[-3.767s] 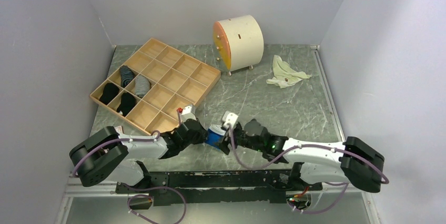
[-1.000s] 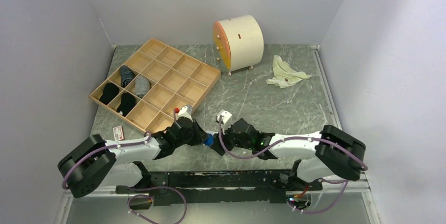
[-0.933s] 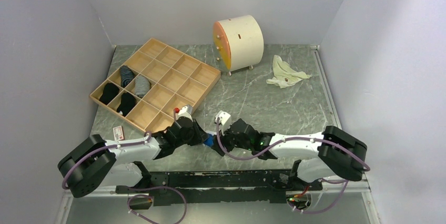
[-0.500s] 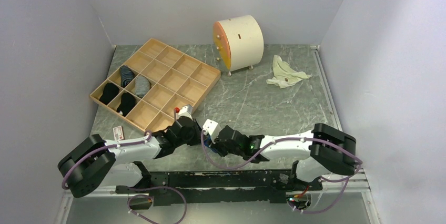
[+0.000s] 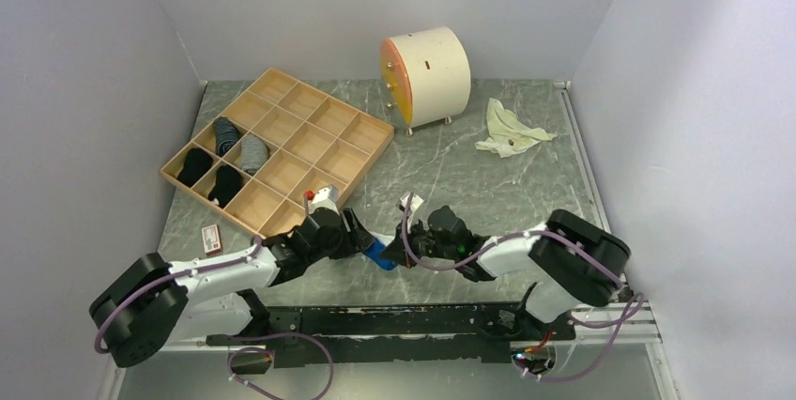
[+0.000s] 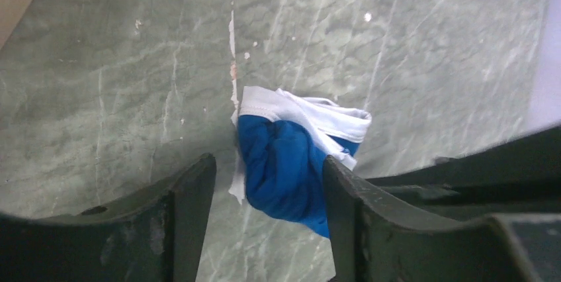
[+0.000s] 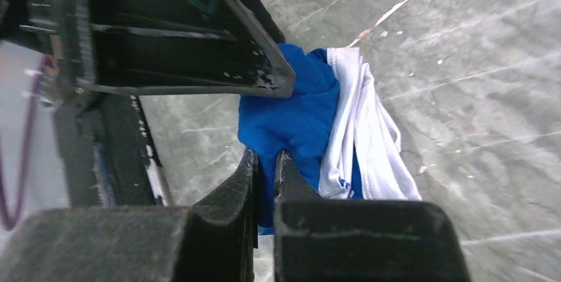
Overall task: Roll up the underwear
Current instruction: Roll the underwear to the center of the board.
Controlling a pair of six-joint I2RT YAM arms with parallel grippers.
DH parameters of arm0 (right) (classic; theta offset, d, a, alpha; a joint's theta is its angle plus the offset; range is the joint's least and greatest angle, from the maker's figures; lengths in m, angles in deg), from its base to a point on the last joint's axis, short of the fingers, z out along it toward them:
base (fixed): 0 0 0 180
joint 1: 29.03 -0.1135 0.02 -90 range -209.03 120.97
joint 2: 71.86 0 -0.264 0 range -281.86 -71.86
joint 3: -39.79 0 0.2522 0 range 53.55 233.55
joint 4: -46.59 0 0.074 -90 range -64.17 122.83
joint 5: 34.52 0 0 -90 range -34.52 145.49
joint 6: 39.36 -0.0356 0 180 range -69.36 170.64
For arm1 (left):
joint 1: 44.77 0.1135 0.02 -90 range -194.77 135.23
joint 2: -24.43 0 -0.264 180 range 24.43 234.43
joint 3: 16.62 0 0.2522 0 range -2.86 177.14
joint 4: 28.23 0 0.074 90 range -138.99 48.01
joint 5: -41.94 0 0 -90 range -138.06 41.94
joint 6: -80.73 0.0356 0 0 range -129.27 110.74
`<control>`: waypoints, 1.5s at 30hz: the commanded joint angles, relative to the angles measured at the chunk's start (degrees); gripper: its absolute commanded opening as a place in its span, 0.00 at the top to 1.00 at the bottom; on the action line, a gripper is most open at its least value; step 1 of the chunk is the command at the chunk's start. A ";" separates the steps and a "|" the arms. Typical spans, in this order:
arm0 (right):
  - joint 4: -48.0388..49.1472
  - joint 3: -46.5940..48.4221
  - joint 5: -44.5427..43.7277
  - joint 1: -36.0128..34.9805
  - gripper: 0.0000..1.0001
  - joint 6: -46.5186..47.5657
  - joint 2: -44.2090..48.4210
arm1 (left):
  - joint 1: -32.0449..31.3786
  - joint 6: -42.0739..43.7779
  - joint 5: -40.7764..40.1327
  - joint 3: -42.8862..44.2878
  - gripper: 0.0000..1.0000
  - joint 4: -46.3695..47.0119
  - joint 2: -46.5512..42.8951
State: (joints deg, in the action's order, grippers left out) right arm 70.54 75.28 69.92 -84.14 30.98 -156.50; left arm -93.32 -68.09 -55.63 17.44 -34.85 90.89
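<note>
The underwear [image 5: 379,252] is a blue bundle with a white waistband, lying on the green marbled table between the two arms. My left gripper [image 5: 361,237] is open. In its wrist view the fingers [image 6: 196,189] stand on either side of the underwear [image 6: 288,163], apart from the cloth. My right gripper [image 5: 400,252] comes in from the right and is shut, pinching a fold of blue fabric of the underwear [image 7: 301,120] between the tips of the right gripper [image 7: 266,160]. The white waistband hangs to the right of that pinch.
A wooden divided tray [image 5: 324,118] with several rolled socks [image 5: 225,137] sits at the back left. A white drum with an orange face [image 5: 427,76] stands at the back. A pale cloth [image 5: 512,130] lies back right. A small red card [image 5: 211,238] lies left of the arms.
My left gripper has opened and let go of the bundle. My right gripper has closed on the blue fabric, and its wrist has lowered and turned.
</note>
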 commanded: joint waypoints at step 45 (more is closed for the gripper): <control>-5.32 0.28 -0.84 12.40 0.92 -10.98 -14.74 | -6.97 -1.99 -5.39 -5.49 0.38 15.30 1.57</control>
State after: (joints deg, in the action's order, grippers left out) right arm 87.52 72.66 78.03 -72.18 9.05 -168.39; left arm -99.66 -69.14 -59.35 13.83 -21.61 96.18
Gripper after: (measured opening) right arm 0.122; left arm 0.586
